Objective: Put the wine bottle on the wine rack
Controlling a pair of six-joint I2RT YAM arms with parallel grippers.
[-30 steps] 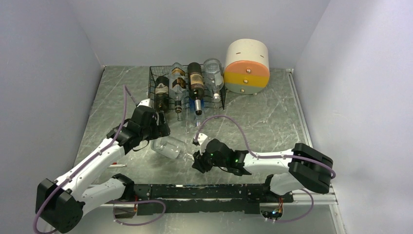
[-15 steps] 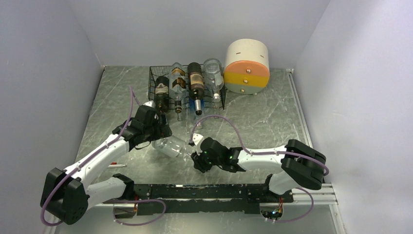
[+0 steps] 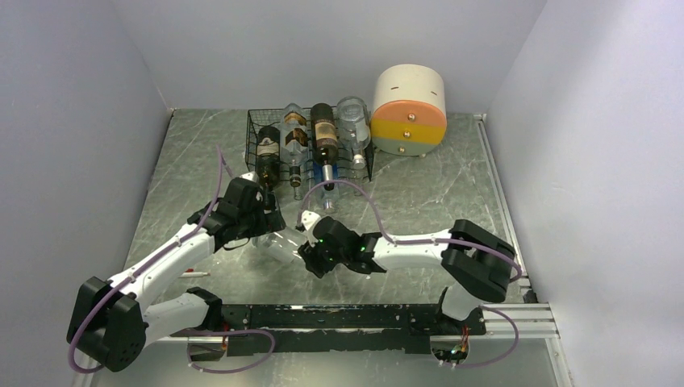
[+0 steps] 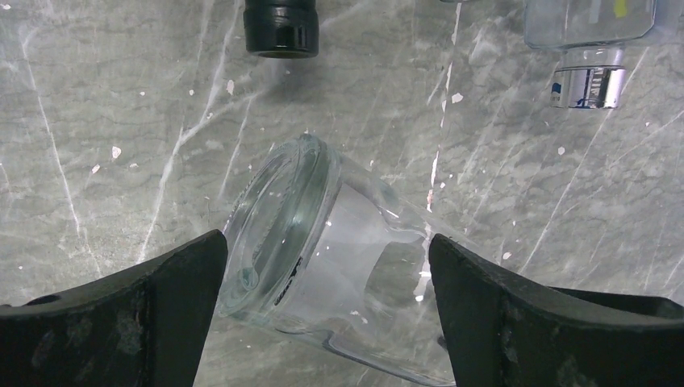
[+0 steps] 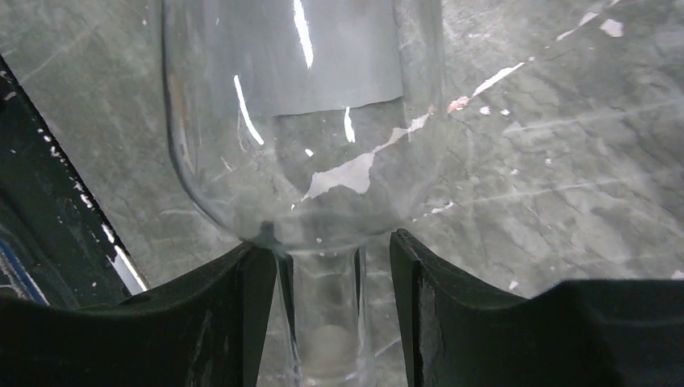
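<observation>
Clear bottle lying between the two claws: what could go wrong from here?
1. The clear bottle lies on its side, and neither the left gripper nor the right gripper clamps it, so it may roll.
2. The smooth glass could slip once squeezed.
3. The wine rack shows four bottles across, necks toward the arms; a lifted bottle might knock them.
</observation>
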